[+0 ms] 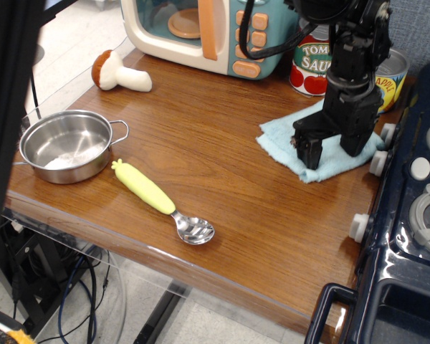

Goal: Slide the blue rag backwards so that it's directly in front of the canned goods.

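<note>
The counter (201,143) is glossy brown wood grain, its near edge over a pale floor with cables. The black hand (335,147) presses down on the fuzzy pale-blue rag (283,140), fingers spread, gripping nothing. Just behind it stand two steel-topped cans (309,66). Far to its left lie a yellow-handled spoon (161,201) and a steel pot (64,145).

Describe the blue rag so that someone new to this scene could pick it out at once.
Start at the teal toy microwave at the back of the wooden table, then move right to the two cans beside it. The blue rag lies flat just in front of them, under the black gripper. It is the only soft, pale blue cloth there.
</note>
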`<action>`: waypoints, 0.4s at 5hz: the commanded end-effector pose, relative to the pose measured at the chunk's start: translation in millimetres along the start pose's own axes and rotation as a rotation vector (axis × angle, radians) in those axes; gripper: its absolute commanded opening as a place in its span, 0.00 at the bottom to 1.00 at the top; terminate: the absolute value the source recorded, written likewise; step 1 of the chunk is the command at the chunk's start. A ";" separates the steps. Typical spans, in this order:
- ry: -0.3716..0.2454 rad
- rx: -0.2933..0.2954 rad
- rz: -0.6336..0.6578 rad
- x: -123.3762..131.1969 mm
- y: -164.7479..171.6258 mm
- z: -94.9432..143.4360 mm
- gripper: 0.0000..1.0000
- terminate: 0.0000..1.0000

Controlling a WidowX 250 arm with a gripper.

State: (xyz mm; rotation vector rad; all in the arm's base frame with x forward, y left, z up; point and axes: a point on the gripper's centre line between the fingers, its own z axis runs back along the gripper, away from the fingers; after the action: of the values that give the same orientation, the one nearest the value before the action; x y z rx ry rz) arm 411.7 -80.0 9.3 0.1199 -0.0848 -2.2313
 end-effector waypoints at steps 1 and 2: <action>0.000 -0.015 0.024 -16.3 -9.6 -0.7 1.00 0.00; -0.011 0.006 0.028 -18.0 -9.3 9.9 1.00 0.00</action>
State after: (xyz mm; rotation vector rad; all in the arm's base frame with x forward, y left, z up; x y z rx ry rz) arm 416.1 -75.3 11.4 0.0823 -0.0903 -2.2135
